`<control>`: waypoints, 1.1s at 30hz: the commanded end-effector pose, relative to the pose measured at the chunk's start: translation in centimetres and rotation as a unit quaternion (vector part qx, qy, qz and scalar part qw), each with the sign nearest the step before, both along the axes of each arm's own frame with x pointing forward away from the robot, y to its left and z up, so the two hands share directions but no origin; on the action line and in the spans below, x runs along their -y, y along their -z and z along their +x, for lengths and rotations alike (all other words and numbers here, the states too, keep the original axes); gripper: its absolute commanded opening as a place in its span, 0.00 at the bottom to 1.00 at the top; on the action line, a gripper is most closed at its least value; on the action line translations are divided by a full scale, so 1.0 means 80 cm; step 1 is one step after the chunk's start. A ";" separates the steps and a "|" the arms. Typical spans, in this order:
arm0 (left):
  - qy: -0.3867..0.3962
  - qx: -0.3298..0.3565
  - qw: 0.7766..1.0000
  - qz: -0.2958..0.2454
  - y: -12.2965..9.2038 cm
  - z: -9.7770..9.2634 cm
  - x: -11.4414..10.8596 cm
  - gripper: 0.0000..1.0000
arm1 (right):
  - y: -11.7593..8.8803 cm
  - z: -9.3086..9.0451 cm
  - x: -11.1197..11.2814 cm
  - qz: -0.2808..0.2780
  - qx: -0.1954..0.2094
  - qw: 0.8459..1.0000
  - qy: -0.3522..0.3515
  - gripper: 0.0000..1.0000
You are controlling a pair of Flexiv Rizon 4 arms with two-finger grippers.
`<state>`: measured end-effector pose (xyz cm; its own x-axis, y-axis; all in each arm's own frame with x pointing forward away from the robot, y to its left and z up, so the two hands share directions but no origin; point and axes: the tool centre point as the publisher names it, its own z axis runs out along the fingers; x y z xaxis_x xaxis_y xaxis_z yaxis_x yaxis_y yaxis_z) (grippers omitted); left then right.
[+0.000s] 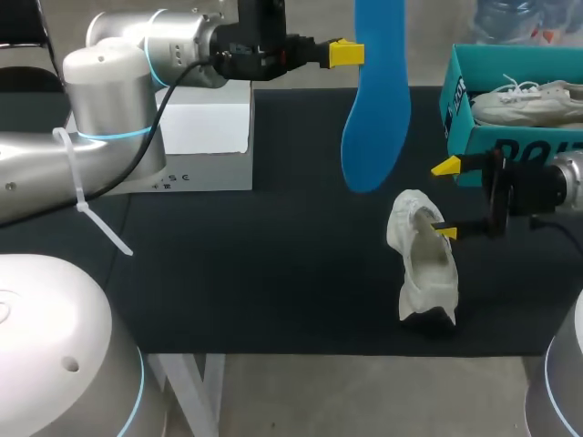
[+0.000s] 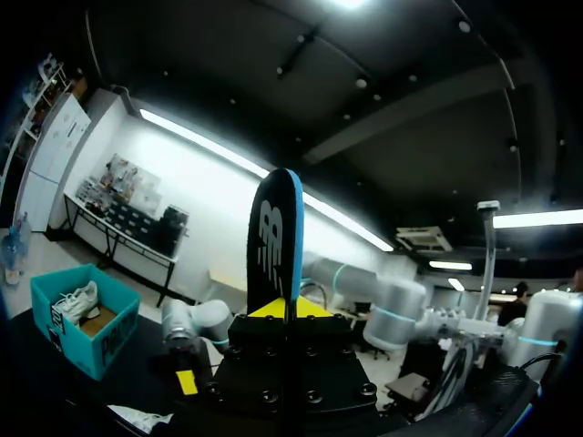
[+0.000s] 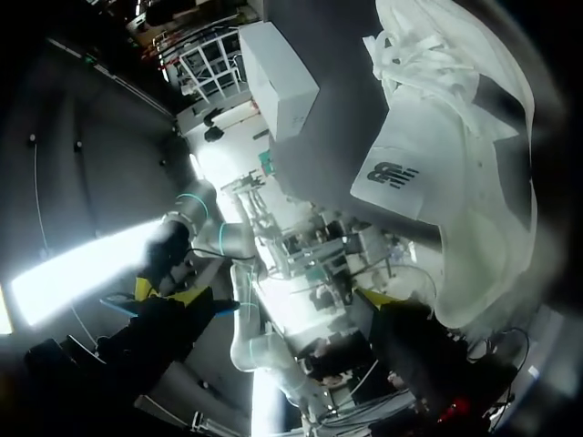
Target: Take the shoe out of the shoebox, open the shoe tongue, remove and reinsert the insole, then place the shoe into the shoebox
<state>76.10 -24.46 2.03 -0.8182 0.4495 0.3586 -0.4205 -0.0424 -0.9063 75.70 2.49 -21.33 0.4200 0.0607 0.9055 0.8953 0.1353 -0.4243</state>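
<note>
Pinching the blue insole (image 1: 373, 100) in my left gripper (image 1: 353, 53), eleven o'clock of the shoe (image 1: 424, 259); only the left wrist view shows its black face. Right gripper (image 1: 445, 200) spread at the shoe's collar.

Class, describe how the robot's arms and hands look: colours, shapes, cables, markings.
The left arm and right arm are rounded silver-grey, with blue joint rings. A black cable and white zip tie sit on the left. The left hand and right hand are black, yellow-tipped.

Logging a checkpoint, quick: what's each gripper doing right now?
Left gripper: shut on the blue insole.
Right gripper: open, one finger tucked into the white shoe.
</note>
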 end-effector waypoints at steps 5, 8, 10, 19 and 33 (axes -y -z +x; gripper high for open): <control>0.000 0.000 1.000 0.000 0.000 0.000 0.000 0.00 | -0.001 -0.001 -0.001 -0.002 0.000 1.000 0.001 1.00; 0.008 0.066 0.998 -0.003 0.010 -0.013 -0.005 0.00 | -0.001 -0.001 -0.001 -0.002 0.000 1.000 0.001 1.00; 0.017 0.112 0.994 0.001 0.016 -0.021 -0.011 0.00 | -0.001 -0.001 -0.001 -0.002 0.000 1.000 0.001 1.00; 0.065 0.256 0.965 0.001 0.013 -0.058 -0.056 0.00 | -0.001 -0.001 -0.001 -0.002 0.000 1.000 0.001 1.00; 0.089 0.537 0.838 -0.024 0.086 -0.127 -0.114 0.00 | -0.001 -0.001 -0.001 -0.002 0.000 1.000 0.001 1.00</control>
<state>67.39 -16.60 -4.33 -0.7070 0.6212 -0.3380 0.4079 -0.0321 -0.9124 75.70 2.49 -21.33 0.4200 0.0608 0.9055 0.8954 0.1352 -0.4243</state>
